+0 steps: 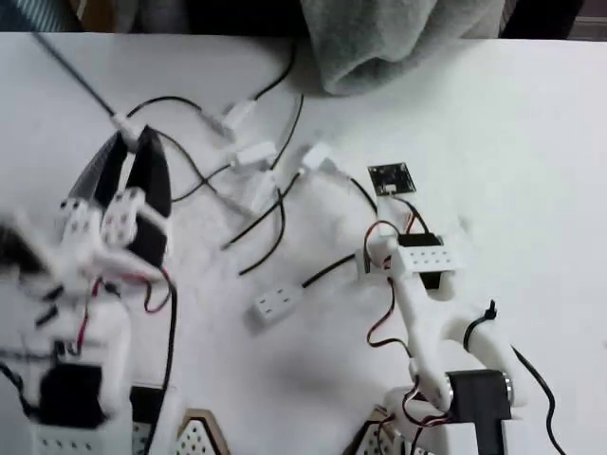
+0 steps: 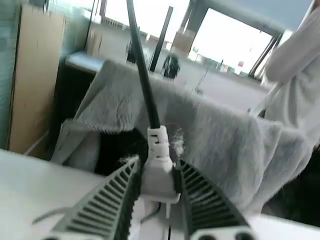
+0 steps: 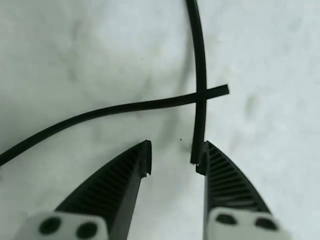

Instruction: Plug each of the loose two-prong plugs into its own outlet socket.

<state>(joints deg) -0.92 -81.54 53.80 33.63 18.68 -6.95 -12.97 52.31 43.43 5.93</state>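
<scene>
Well beyond and left of the loose outlet socket (image 1: 277, 303), left gripper (image 1: 136, 137) fingers (image 2: 110, 205) are clamped on a white two-prong plug (image 2: 160, 162), long axis running out past the tips, so this arm looks best placed, while right gripper (image 3: 175, 150) is partly open, empty, over crossed black cables (image 3: 150, 105).

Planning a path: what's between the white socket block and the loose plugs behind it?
Looped black cable across the table, per the high view.
</scene>
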